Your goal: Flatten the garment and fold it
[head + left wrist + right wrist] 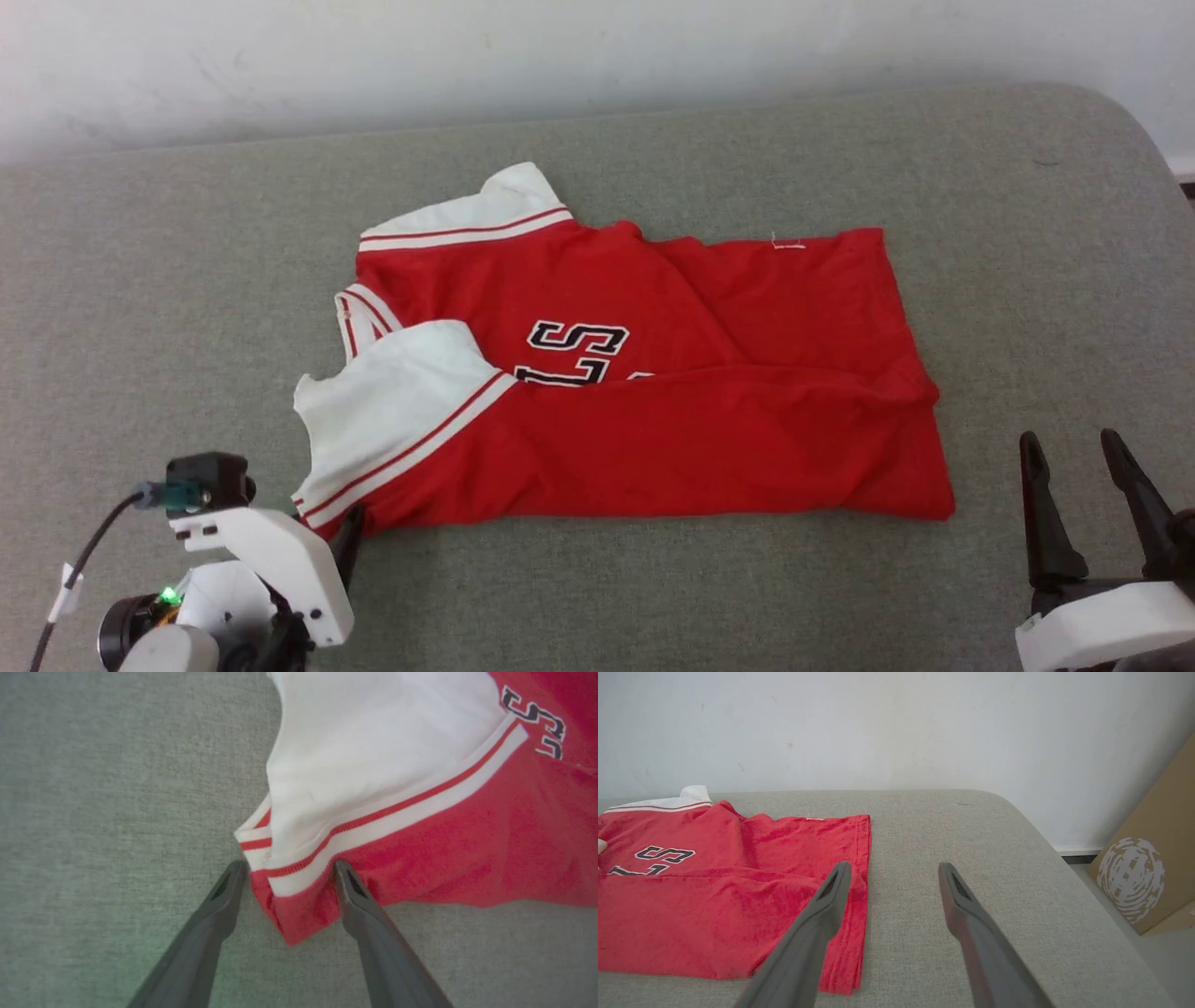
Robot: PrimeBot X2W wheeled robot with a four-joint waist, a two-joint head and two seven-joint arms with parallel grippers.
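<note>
Now, your garment (653,411) lies on the table (597,579), long axis left–right, sleeves and collar to the left, hem right. Left wrist view gives you the open left end effector (289,870) straddling the near sleeve corner. Your right end effector (1069,439) is open over bare table, clear of the hem; its wrist view adds a cardboard box (1148,872) beside the table.

Head camera overlooks the garment (747,448); both wrist cameras share it from closer.
</note>
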